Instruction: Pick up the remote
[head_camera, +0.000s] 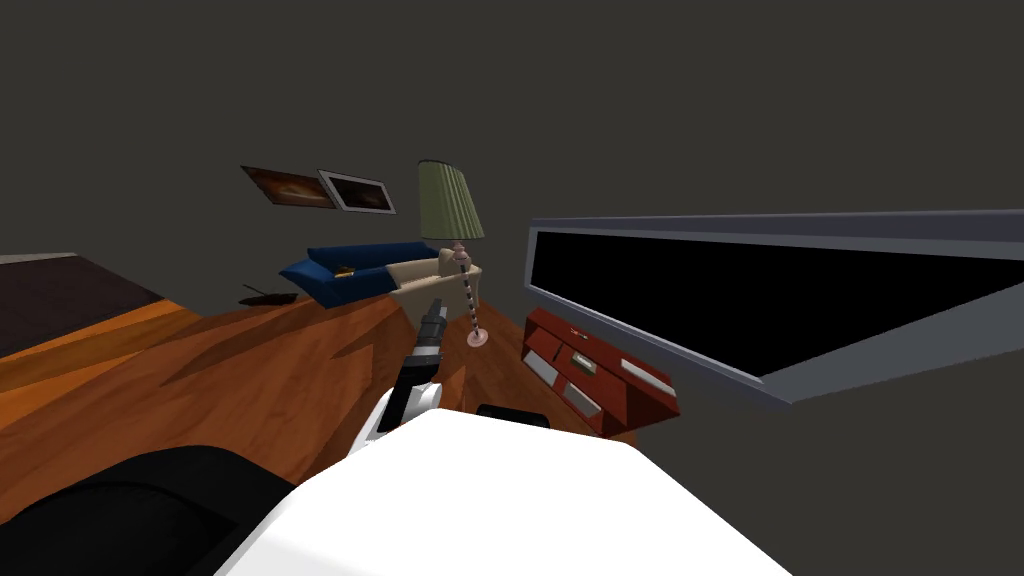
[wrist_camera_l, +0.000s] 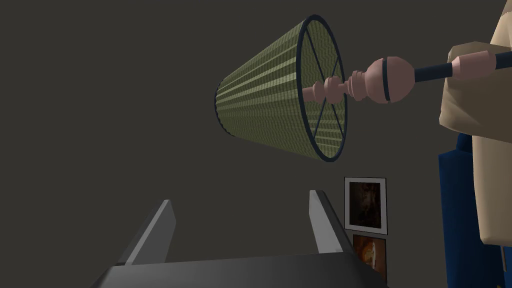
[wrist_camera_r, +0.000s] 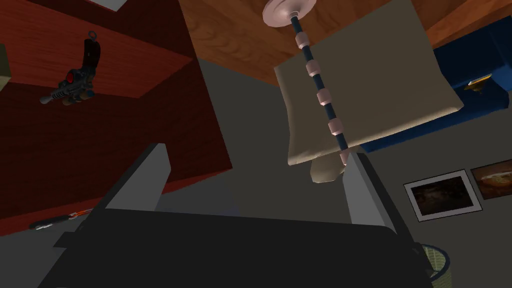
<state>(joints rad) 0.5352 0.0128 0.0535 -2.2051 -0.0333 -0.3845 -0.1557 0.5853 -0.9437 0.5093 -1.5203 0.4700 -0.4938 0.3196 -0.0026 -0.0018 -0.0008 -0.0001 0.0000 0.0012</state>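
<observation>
Remote (wrist_camera_r: 52, 223) lies against red cabinet (wrist_camera_r: 100, 145), apart from right fingers (wrist_camera_r: 145, 175); both pairs spread.

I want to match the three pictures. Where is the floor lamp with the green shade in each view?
Head view: the floor lamp stands mid-picture beside the beige seat.
Left wrist view: its green shade hangs beyond the open left fingers.
Right wrist view: its beaded pole and round base cross the beige seat.
Shared landmark: the two framed pictures on the wall.
</observation>
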